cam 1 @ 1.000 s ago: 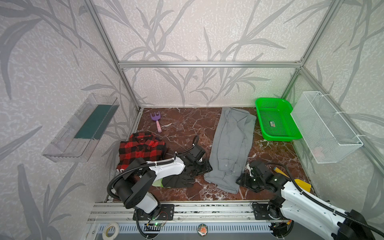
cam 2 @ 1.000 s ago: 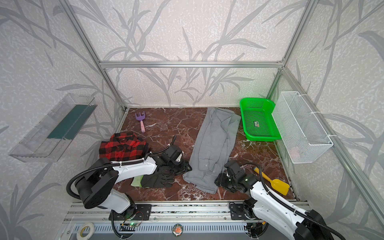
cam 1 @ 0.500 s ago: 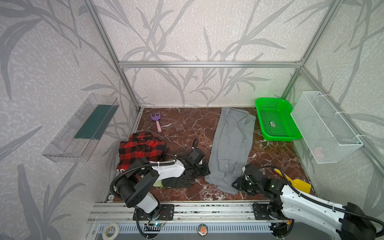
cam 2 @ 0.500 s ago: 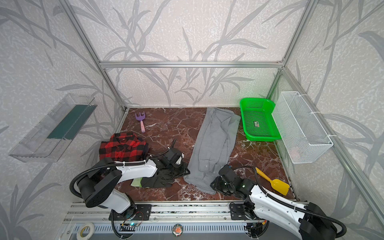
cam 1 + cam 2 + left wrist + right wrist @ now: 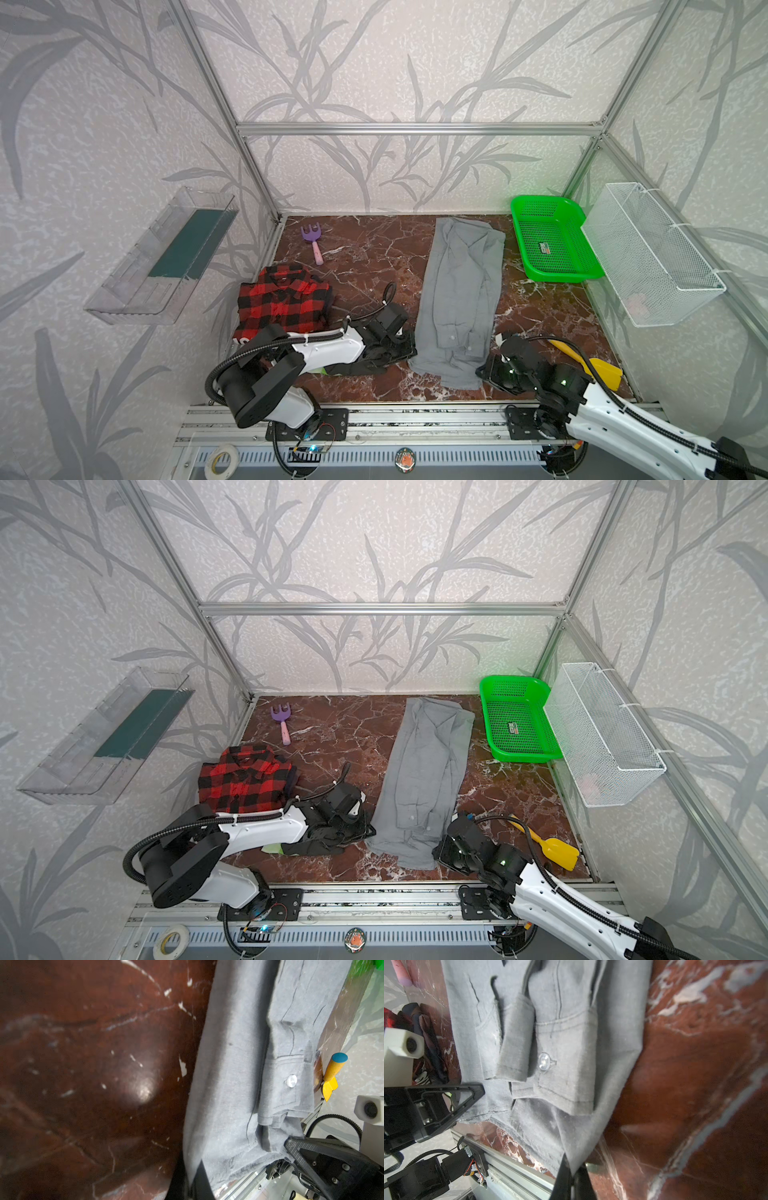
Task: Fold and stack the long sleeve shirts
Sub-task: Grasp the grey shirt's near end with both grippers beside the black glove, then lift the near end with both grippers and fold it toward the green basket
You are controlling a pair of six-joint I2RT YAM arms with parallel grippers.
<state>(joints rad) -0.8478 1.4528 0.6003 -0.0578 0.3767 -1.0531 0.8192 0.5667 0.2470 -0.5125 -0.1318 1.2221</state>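
The grey long sleeve shirt (image 5: 461, 291) (image 5: 424, 766) lies lengthwise mid-table, sleeves folded onto its body, hem toward the front rail. My left gripper (image 5: 409, 353) (image 5: 370, 833) is at the hem's near left corner. The left wrist view shows its jaws (image 5: 195, 1180) shut on the grey cloth (image 5: 239, 1064). My right gripper (image 5: 482, 372) (image 5: 436, 852) is at the hem's near right corner, and the right wrist view shows it (image 5: 572, 1176) shut on the shirt's corner (image 5: 571, 1022). The red-and-black plaid shirt (image 5: 282, 303) (image 5: 245, 779) lies folded at the left.
A black glove (image 5: 353, 368) lies under my left arm. A yellow shovel (image 5: 598, 365) lies at the front right, a purple rake (image 5: 312, 241) at the back left. A green basket (image 5: 517, 232) and a white wire basket (image 5: 648, 249) stand at the right. A clear shelf (image 5: 166, 257) hangs on the left wall.
Both grippers went from open to shut on the grey shirt's near hem corners. The right gripper barely moved; the left one shifted slightly toward the front.
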